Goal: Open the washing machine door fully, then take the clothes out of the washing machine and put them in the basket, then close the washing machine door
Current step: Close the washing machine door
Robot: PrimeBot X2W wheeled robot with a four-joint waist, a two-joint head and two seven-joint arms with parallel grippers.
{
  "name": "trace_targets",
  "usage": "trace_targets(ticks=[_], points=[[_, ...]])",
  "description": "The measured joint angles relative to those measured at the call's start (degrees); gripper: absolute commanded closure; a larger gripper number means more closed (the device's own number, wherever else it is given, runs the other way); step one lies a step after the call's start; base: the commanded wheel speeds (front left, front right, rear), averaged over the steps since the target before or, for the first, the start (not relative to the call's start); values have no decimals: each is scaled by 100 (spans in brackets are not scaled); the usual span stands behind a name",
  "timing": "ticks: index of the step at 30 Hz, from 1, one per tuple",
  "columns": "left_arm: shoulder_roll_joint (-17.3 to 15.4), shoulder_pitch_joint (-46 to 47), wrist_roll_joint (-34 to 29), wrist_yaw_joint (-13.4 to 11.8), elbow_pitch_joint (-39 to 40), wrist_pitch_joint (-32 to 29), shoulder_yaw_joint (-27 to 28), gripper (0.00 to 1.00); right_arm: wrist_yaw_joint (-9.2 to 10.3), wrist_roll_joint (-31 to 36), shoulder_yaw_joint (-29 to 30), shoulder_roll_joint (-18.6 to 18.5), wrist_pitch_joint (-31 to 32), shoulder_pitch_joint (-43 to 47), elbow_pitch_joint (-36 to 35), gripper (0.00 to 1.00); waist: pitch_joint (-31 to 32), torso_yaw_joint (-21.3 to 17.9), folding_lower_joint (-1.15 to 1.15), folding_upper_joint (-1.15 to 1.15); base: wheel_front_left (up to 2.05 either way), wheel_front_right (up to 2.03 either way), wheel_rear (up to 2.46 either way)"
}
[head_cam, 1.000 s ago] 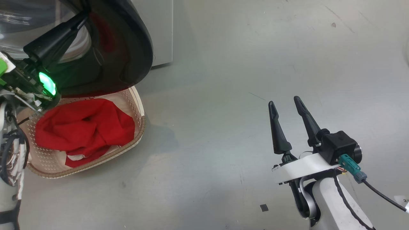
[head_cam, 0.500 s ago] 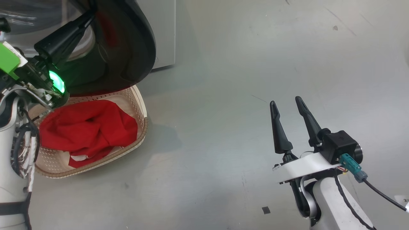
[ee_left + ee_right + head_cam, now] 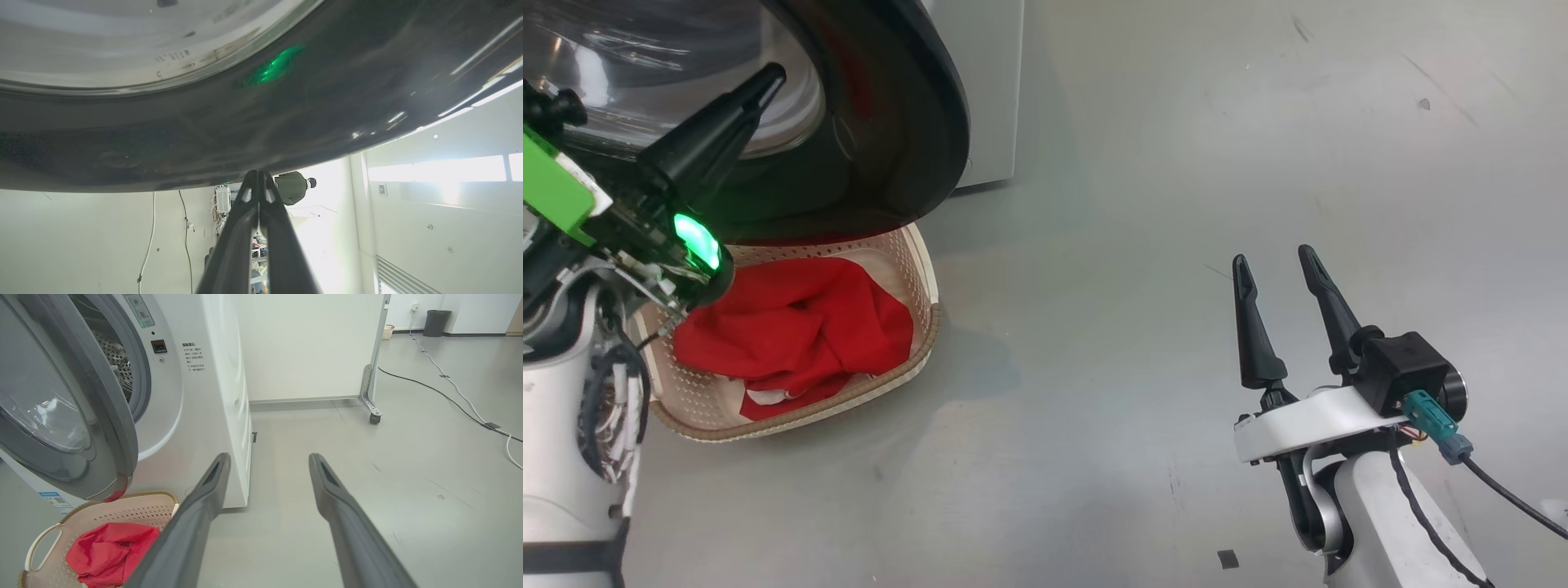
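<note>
The washing machine door (image 3: pixel 907 122) hangs partly open over the basket, its glossy black rim and glass bowl at the head view's upper left. My left gripper (image 3: pixel 772 75) is shut and empty, its tip against that rim (image 3: pixel 286 122); the wrist view shows the closed gripper (image 3: pixel 257 174) meeting the black surface. The cream basket (image 3: pixel 923 343) stands on the floor under the door with the red clothes (image 3: pixel 800 327) inside. My right gripper (image 3: pixel 1272 257) stands open and empty over bare floor, far right of the basket. From the open right gripper (image 3: pixel 269 457) I see the washing machine (image 3: pixel 204 396), its door (image 3: pixel 110 404), the basket (image 3: pixel 122 497) and clothes (image 3: pixel 106 551).
Grey floor (image 3: pixel 1135 367) spreads to the right of the basket. A white wheeled panel with a caster (image 3: pixel 374 416) stands beyond the washer, cables (image 3: pixel 449 400) run along the floor, and a dark bin (image 3: pixel 436 322) sits far back. A person (image 3: pixel 292 188) is in the background.
The whole head picture has shifted right and down, so the camera moved. My left gripper stays shut against the door rim, and more of the glass bowl shows. The right gripper holds open.
</note>
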State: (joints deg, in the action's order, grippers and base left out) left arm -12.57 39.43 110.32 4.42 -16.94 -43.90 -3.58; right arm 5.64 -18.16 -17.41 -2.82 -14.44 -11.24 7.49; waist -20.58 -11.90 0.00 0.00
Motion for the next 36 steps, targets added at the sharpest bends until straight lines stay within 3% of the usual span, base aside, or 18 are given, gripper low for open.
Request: trace_targets(ticks=[7,8,9,10,11,12,23,36], points=[[93,-541,119,121,63,-57,60,100,0,63,49,0,0,31,47,0,129,218,0,0,0,0,0],[102,-626,131,149,84,-59,63,89,0,68,65,-1,0,42,59,0,153,257,0,0,0,0,0],[121,-716,145,172,107,-53,91,57,0,69,71,-1,0,59,66,0,178,296,0,0,0,0,0],[147,-804,146,177,113,-31,123,57,0,78,82,0,0,78,76,0,204,334,0,0,0,0,0],[172,-898,156,185,126,-32,149,38,0,83,93,1,0,102,84,0,231,372,0,0,0,0,0],[219,-993,189,198,144,-27,183,2,0,94,104,0,0,127,92,0,258,409,0,0,0,0,0],[279,-2009,-121,245,281,278,342,0,-27,148,229,-19,0,371,216,0,651,779,0,0,0,0,0],[721,-2848,-533,246,985,1355,1133,0,-27,179,394,-71,0,675,235,0,1069,1178,0,0,0,0,0]])
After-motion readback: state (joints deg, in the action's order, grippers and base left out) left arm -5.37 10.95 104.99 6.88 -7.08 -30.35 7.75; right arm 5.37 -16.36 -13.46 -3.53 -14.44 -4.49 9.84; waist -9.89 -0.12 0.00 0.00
